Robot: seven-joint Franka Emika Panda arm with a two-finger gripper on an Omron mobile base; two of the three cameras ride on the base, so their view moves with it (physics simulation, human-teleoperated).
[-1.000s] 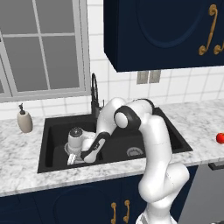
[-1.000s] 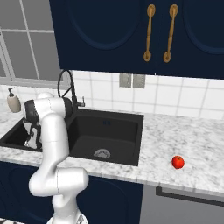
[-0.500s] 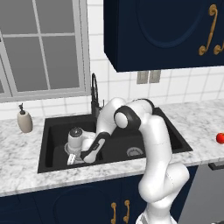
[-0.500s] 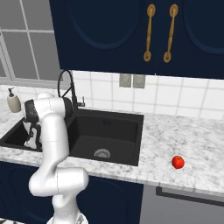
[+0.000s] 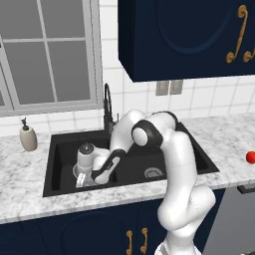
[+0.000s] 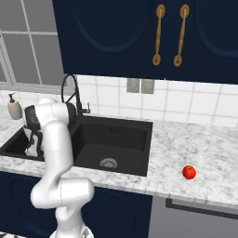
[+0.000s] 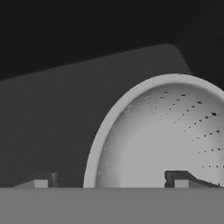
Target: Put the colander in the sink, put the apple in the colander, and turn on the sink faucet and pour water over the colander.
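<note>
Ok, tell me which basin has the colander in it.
The basin nearer the soap bottle: the colander sits in it. The other basin, toward the apple, shows just its drain.

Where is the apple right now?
The apple sits on the marble counter to the right of the sink, well apart from the colander in the sink's left basin.

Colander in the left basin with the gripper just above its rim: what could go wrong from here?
1. In the hand view the open gripper straddles the colander rim, one fingertip inside the bowl; lifting away at a slant could catch the rim and tip or drag it.
2. The apple lies far off on the right counter, near the front edge; a clumsy grasp could roll it off.
3. The sink faucet stands close behind the arm, which could knock it while swinging out of the sink.
</note>
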